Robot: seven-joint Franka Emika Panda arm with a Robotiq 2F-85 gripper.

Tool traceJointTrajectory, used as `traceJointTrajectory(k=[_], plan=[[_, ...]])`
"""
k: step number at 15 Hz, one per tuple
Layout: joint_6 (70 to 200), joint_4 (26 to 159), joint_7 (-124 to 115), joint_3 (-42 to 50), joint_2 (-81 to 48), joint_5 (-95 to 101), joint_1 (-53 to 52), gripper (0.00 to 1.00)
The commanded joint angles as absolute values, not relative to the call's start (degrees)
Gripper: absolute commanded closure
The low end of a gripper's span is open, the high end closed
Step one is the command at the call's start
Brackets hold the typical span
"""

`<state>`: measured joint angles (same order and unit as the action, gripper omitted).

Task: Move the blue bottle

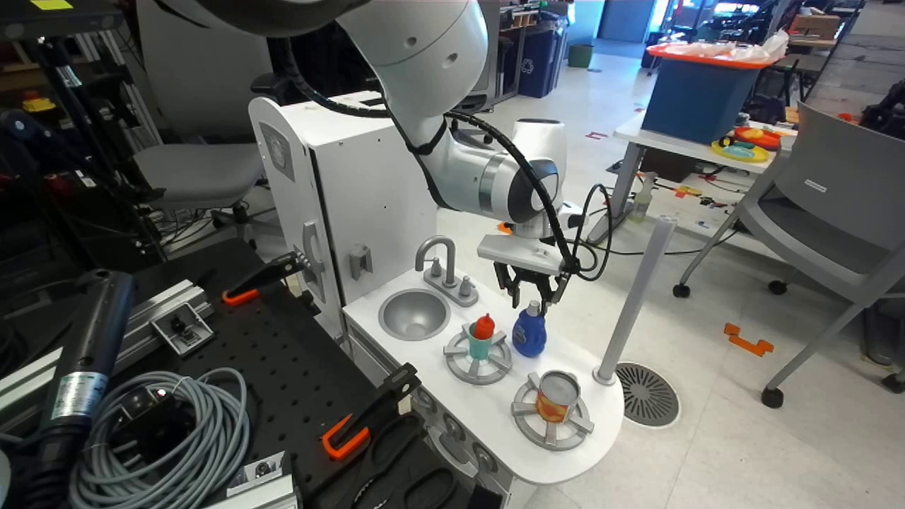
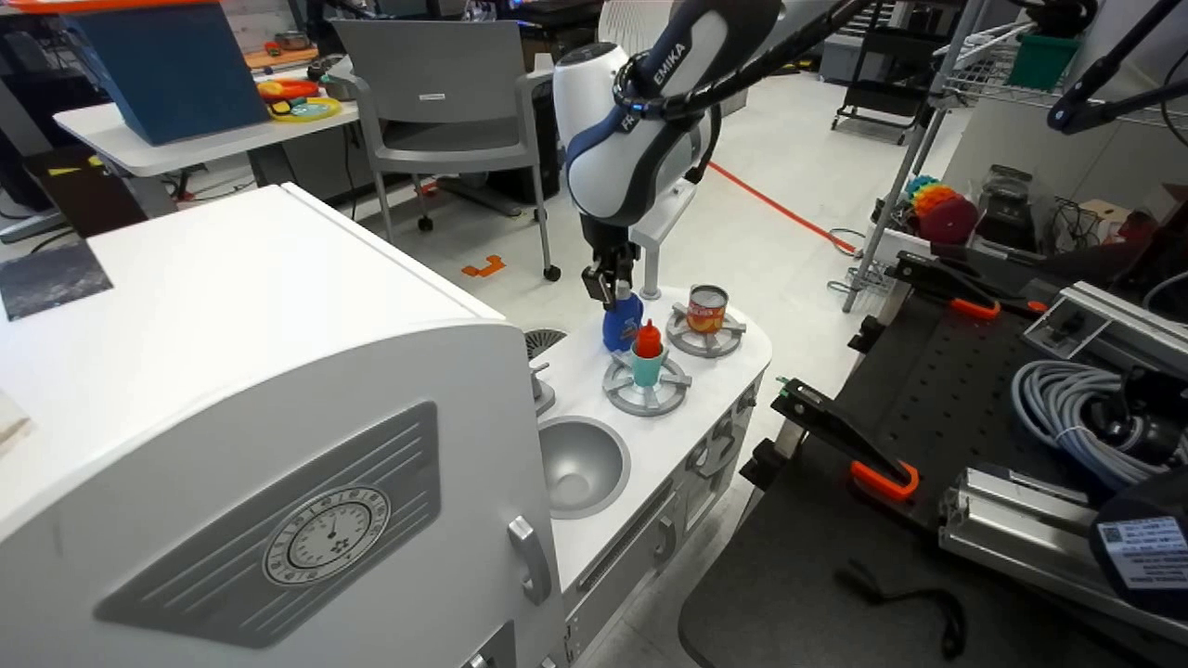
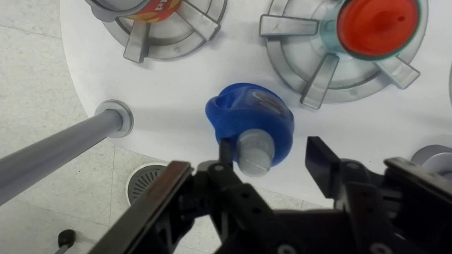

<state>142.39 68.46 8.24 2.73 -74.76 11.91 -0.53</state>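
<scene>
On the white bench (image 1: 488, 417), the blue bottle (image 1: 529, 334) stands upright, just beside the burner (image 3: 320, 80) that carries a teal cup (image 1: 480, 348) with a pointed red object (image 1: 484, 326) in it. Over that bottle hangs the gripper (image 3: 272, 159), released, its fingers (image 3: 320, 165) spread with the bottle's grey cap (image 3: 255, 155) between them; one is so near the cap that I can't tell whether they touch, while the other is plainly clear of it. Near the bottle, a second burner (image 3: 137, 42) holds an orange-labelled can (image 2: 706, 314), and a grey post (image 1: 635, 300) rises at the bench's edge.

Bottle (image 3: 253, 114) on countertop (image 3: 173, 88), beside burner (image 3: 321, 79)
</scene>
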Motion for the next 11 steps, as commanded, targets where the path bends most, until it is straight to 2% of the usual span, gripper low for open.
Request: traceJointTrajectory(k=[1,3,6,7,8,11], plan=[[140.57,66.55,9.11,2.25,-75.3,10.77,0.09,0.1],[140.36,70.51,9.69,1.27,-72.07,10.82,0.78,0.01],[139.12,79.44,11.18,-0.65,-64.99,9.6,2.79,0.0],[134.41,83.0,10.34,0.23,-61.58,9.13,3.02,0.0],[138.71,73.65,9.07,1.72,-69.87,10.07,0.87,0.0],[138.03,74.85,9.08,1.75,-68.47,10.0,1.18,0.0]])
